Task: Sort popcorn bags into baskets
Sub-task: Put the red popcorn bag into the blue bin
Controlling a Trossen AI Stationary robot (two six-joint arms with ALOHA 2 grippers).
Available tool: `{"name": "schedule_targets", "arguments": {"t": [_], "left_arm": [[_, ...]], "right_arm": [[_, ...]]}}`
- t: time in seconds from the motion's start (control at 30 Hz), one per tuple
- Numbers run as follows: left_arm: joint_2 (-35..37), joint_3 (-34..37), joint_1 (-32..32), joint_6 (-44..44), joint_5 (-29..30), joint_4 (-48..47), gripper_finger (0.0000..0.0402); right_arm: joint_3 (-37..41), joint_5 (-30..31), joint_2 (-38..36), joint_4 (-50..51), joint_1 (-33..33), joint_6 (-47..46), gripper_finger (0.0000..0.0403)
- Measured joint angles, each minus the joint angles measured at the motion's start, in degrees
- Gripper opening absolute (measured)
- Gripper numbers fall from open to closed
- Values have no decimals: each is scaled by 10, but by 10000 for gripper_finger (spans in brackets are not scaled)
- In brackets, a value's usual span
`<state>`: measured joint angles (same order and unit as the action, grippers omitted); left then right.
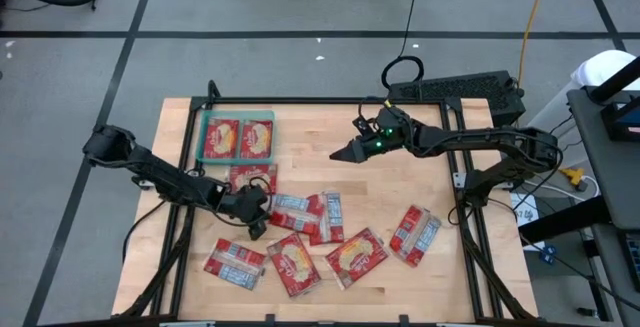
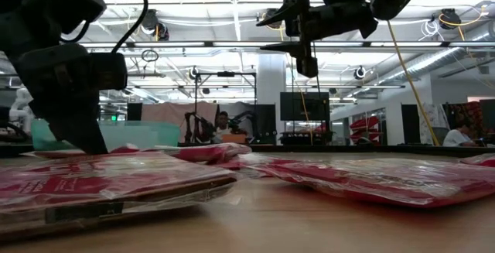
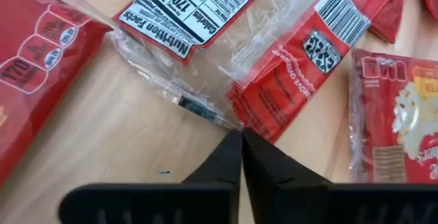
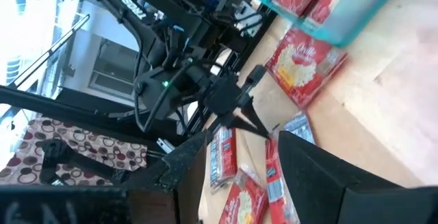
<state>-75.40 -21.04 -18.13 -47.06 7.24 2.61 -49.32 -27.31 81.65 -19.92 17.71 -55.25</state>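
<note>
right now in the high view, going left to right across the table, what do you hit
left gripper, shut and down among the popcorn bags → right gripper, open and hanging over bare wood → lone popcorn bag nearest the right edge. The teal basket is left of the packets in the middle.

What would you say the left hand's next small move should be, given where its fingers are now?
Probably a slight lift to test the grip. The left hand is shut at the clear edge of a popcorn bag lying label-up on the table, but whether the film is pinched is unclear. If the bag rises, carry it to the teal basket, which already holds two.
</note>
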Motion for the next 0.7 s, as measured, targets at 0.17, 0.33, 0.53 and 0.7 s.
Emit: {"name": "schedule_targets", "arguments": {"t": [0.17,0.33,0.53,0.7], "left_arm": [[0,0,11,17,-32,2,4],[1,0,27,50,-36,23,3],[1,0,52,91,-75,89,2],[1,-1,54,99,-103,140,1]], "right_arm": [[0,1,0,42,-11,-31,173],[0,13,0,147,-31,-63,173],[0,65,0,215,-76,-102,173],[0,107,0,219,-115,-114,175]]}}
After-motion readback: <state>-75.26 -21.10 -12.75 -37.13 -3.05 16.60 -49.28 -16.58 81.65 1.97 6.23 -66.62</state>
